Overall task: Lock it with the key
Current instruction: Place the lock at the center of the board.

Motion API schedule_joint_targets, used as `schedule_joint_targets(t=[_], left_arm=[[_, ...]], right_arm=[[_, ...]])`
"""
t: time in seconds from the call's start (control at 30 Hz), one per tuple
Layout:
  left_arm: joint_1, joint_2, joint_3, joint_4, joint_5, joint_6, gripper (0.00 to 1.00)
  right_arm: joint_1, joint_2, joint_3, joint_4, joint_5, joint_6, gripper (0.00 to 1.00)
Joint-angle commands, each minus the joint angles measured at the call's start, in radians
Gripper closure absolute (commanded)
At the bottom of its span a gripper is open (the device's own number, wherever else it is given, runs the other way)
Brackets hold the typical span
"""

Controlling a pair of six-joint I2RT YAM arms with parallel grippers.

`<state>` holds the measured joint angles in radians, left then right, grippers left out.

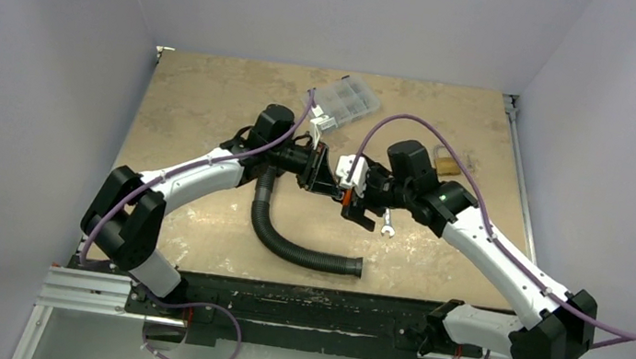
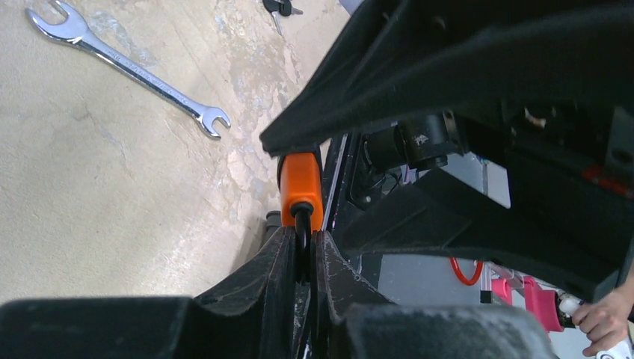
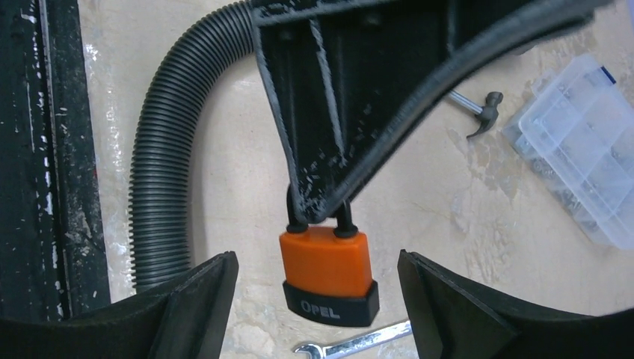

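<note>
The orange padlock (image 3: 327, 269) hangs in the air over the middle of the table (image 1: 203, 109), with its black bottom pointing sideways, towards the right gripper. It has the word OPEL on it. Both ends of its black metal loop meet the orange body. The left gripper (image 2: 301, 239) pinches that loop tight between its two fingers, so the lock sticks out from it. The right gripper (image 3: 315, 258) is wide open, with one finger on each side of the lock, and neither finger touches it. A small key (image 2: 280, 7) with a dark head lies on the table, past the silver wrench (image 2: 134, 71), well apart from both grippers. A black bendy hose (image 1: 289, 231) curls on the table near the left arm. A clear plastic box (image 1: 348, 100) sits at the far side, and a little hammer (image 3: 486, 112) lies close to it. A brass lock (image 1: 446, 166) sits far on the right.
</note>
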<state>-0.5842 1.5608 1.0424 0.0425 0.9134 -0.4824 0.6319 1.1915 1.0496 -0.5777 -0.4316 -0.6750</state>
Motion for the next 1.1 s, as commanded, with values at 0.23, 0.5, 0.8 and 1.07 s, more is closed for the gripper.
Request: schedule_joint_targets(t=[0.23,0.5,0.8,1.07], left_arm=[[-0.005,0.01,0.017,0.042,0.021,-0.036,1.0],[-0.004,0.013,0.015,0.043,0.025,-0.039,1.0],[-0.005,0.009,0.007,0.049,0.024,-0.036,0.99],[-0.004,-0.026,-0.023,0.079,0.01,-0.03,0.52]], right_arm=[[0.102,0.006,-0.039,0.121,0.202,-0.016,0.15],[0.102,0.008,-0.072,0.161,0.263,-0.037,0.26],[0.102,0.01,-0.069,0.17,0.271,-0.011,0.53],[0.091,-0.024,-0.089,0.153,0.26,0.046,0.65]])
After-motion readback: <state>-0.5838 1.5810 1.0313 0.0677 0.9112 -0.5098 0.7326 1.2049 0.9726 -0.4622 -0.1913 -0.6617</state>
